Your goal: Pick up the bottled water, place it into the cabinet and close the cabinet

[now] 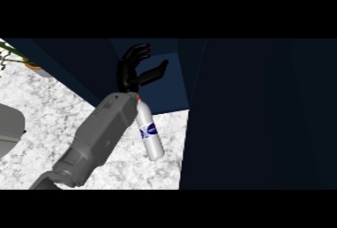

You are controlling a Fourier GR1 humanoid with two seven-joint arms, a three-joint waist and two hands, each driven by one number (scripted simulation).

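Bottle [150, 133]: lies on the counter [39, 102], red cap toward the cabinet [256, 111], base toward the viewer, just beside the forearm and near the dark door edge
Left hand [133, 67]: fingers spread and lifted, thumb apart, holding nothing; it hangs past the bottle's cap, in front of the cabinet opening
Right hand: not in view
Handling: probably light, stiff plastic with a smooth round wall, so it could roll or slip when nudged
Where to hold: likely mid-body at the blue label [149, 131], fingers one side, thumb the other; the neck looks too narrow
Task stage: bottle not yet picked up
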